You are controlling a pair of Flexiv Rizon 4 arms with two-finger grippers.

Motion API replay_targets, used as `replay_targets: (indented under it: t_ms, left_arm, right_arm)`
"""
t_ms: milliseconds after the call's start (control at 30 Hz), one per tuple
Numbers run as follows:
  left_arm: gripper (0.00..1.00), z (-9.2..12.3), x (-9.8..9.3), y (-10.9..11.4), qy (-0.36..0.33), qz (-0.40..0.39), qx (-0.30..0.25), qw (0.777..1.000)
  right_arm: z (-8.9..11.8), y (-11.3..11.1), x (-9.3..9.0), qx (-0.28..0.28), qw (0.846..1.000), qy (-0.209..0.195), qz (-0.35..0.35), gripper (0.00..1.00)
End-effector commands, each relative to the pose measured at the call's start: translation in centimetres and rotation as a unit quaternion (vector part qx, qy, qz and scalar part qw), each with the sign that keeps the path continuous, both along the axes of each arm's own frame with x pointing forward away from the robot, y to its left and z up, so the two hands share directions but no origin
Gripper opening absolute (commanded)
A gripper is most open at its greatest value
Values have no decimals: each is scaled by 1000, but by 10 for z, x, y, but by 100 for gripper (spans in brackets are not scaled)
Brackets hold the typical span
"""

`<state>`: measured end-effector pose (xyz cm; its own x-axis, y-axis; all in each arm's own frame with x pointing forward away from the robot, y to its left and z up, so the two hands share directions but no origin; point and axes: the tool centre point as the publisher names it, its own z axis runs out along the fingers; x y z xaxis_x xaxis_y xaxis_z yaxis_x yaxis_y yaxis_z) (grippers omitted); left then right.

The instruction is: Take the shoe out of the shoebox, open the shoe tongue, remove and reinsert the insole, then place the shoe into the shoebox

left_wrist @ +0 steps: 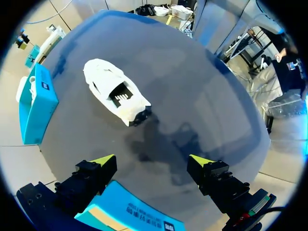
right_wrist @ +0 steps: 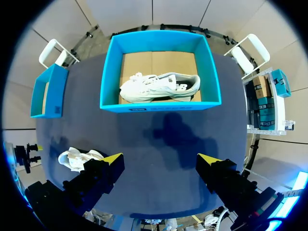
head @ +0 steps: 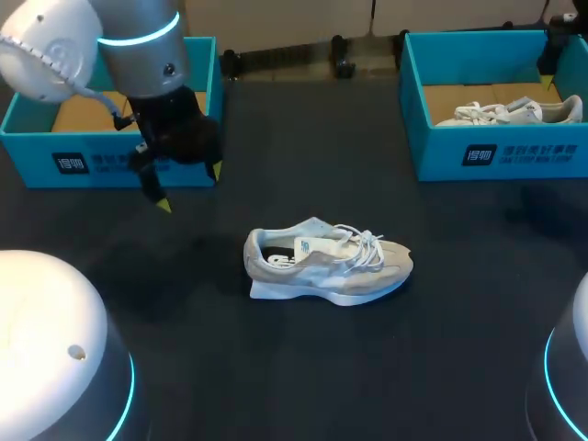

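Observation:
A pale grey-and-white shoe (head: 326,262) lies on its sole in the middle of the dark table, toe to the right, its laces loose. My left gripper (head: 188,188) hangs open by the front wall of the left blue shoebox (head: 110,165), up and left of the shoe. In the left wrist view the shoe (left_wrist: 115,91) lies well ahead of the open left gripper (left_wrist: 153,161), heel nearest. My right gripper (right_wrist: 161,159) is open high over the table, facing the right shoebox (right_wrist: 159,103). There the table shoe (right_wrist: 77,159) peeks out beside one finger.
The right shoebox (head: 496,152) holds a second pale shoe (head: 510,112), also seen in the right wrist view as a second shoe (right_wrist: 159,86). The left box shows only its brown cardboard floor (head: 83,115). Round white arm bases fill the front corners.

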<state>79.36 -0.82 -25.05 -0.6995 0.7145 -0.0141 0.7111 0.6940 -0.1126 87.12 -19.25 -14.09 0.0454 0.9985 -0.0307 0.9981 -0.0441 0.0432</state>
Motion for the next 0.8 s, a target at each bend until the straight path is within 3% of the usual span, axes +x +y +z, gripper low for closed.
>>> replay_targets:
  t_ms: [33, 267, 400, 800]
  left_arm:
    - [100, -2, -4, 3, -21, 3, -19, 1000]
    - [100, -2, -4, 3, -21, 3, -19, 1000]
    - [100, -2, -4, 15, 13, 34, -31, 999]
    - [100, -5, 1, 50, 89, 140, -152, 974]
  right_arm:
    - [0, 0, 0, 0, 1000, 1, 0, 100]
    - [0, 0, 0, 0, 1000, 1, 0, 100]
    - [0, 0, 0, 0, 1000, 1, 0, 100]
    - [0, 0, 0, 0, 1000, 1, 0, 100]
